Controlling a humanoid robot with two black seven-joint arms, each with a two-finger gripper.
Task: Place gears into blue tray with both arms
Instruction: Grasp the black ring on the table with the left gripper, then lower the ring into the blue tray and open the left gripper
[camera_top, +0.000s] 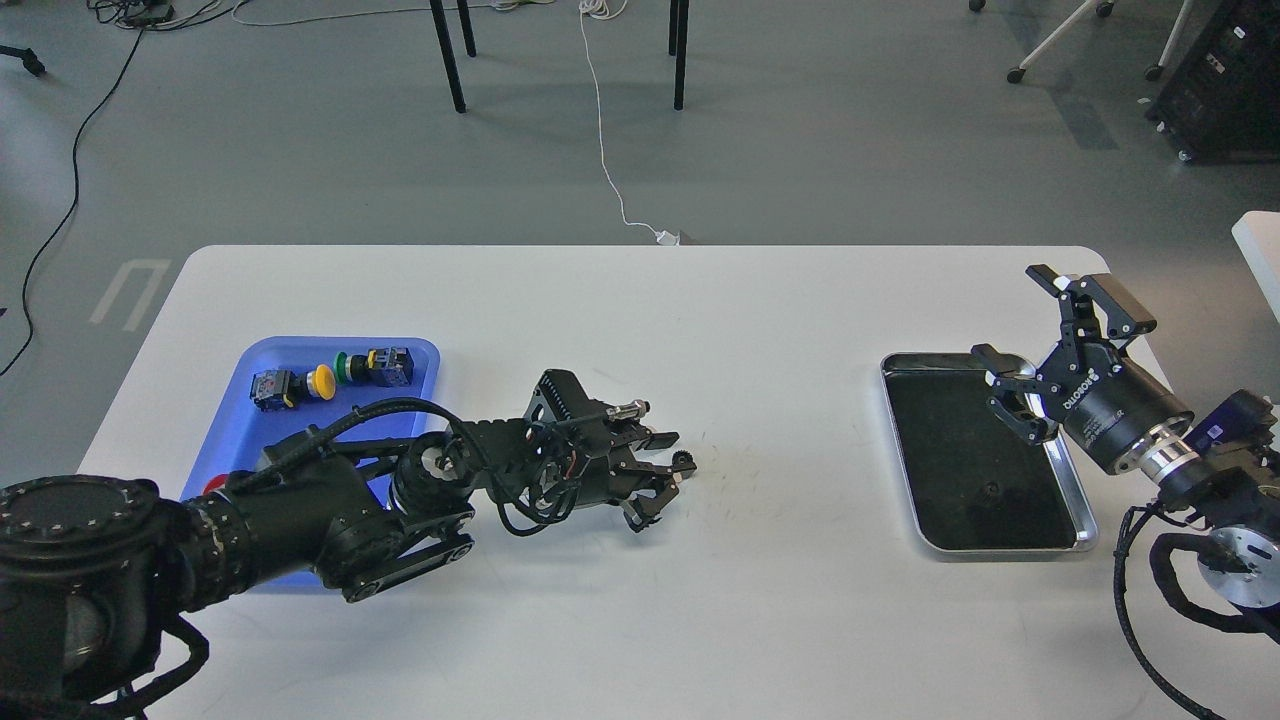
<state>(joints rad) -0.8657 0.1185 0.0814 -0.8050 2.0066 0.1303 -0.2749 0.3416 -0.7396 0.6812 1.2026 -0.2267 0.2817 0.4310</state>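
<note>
One tiny black gear (685, 460) lies on the white table just past the tips of my left gripper (664, 470). That gripper is low over the table and closing, one finger above the gear and one below it. A second small dark gear (990, 488) rests in the silver tray (898, 450). My right gripper (1013, 325) hangs open over that tray's far right corner, well above the gear. The blue tray (232, 440) sits at the left, partly hidden under my left arm.
The blue tray holds a yellow push-button switch (285, 386), a green one (372, 366) and a red part (214, 487) beside my left arm. Chair legs and cables are on the floor beyond the table's far edge.
</note>
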